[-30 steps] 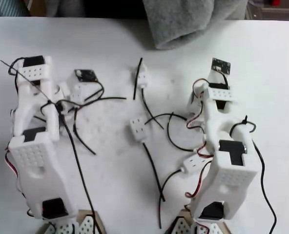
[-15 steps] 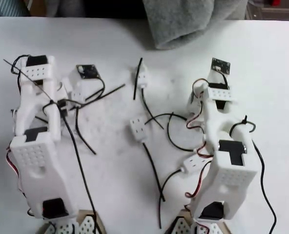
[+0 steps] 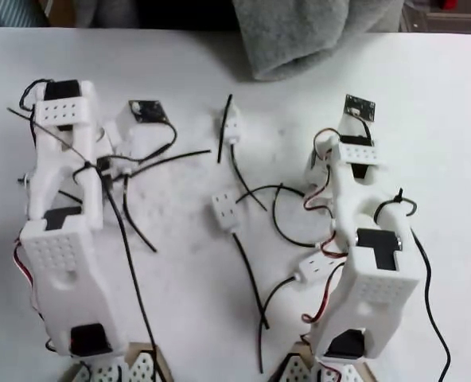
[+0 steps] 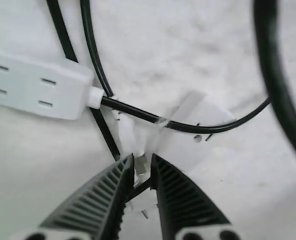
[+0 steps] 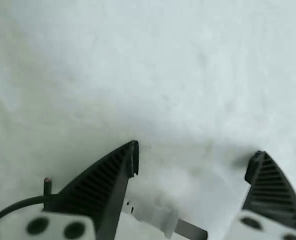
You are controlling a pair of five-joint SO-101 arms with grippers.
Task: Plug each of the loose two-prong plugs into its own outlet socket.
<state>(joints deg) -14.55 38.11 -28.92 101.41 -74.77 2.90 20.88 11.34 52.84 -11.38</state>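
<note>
Two grippers: left gripper [image 4: 142, 161], at the table's [image 3: 426, 79] 9 o'clock, pinches almost shut on what seems a two-prong plug [image 4: 140, 167], likely to steer it into the outlet socket [image 4: 35, 90] nearby; right gripper [image 5: 195, 154], at 3 o'clock, hangs spread wide, holding nothing, apparently waiting.

The left arm [image 3: 56, 255] has pushed farther out. Its left gripper [image 4: 142, 166], pinched on the black cord [image 3: 172, 158], has dragged it along, and the free end beyond the fingertips has swung.
</note>
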